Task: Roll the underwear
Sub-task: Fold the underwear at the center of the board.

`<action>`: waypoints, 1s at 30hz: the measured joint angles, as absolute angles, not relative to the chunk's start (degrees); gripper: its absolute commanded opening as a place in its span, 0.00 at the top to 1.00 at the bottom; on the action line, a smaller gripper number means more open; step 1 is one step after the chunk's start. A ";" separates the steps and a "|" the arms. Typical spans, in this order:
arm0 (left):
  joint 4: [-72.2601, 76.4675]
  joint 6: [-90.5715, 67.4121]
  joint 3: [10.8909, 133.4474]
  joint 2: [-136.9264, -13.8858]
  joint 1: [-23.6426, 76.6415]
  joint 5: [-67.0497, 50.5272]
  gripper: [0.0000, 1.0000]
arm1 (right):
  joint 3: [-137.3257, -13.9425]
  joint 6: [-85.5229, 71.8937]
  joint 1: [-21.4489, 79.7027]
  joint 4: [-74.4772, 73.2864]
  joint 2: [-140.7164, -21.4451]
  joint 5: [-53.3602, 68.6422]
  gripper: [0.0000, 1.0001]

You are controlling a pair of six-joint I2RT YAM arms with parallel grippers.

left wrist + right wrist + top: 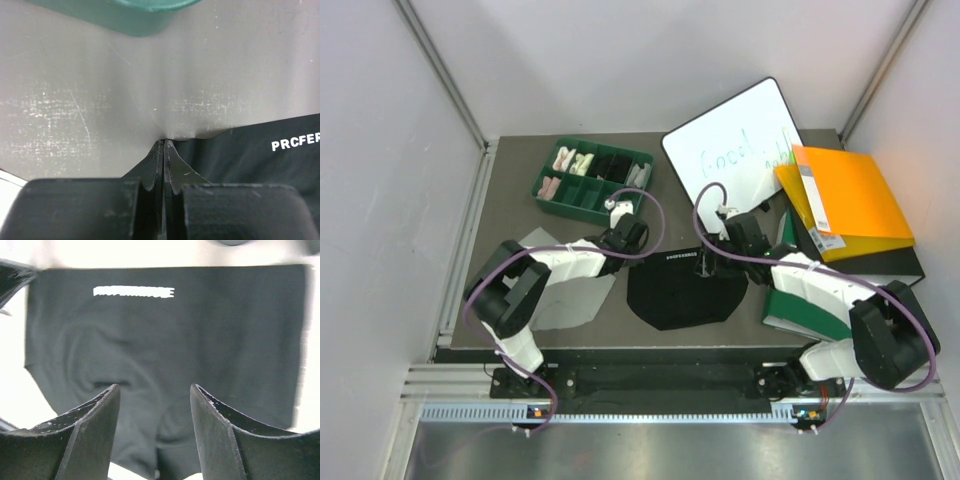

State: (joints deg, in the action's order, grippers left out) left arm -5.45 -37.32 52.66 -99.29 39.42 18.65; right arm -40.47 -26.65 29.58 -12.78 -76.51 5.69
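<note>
Those black fabric briefs (685,290) lie flat mid-frame on the table (520,190). Left tool (164,145) is pinched shut on a waistband corner, right tool (155,390) hovers wide open. Looks floppy and light, so grab edges.

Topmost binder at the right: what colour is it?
The binder is orange; top view shows it best.

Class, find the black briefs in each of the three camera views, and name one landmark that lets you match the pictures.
Top external: black briefs lie flat just below frame centre.
Left wrist: black briefs at lower right, edge pinched in the shut left hand.
Right wrist: black briefs fill most of the frame, under the open right hand.
Shared landmark: the white waistband lettering.
</note>
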 measured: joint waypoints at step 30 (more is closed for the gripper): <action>4.27 -46.11 43.29 -90.50 39.48 2.66 1.00 | -36.80 -36.18 39.64 -7.57 -70.87 -4.03 0.34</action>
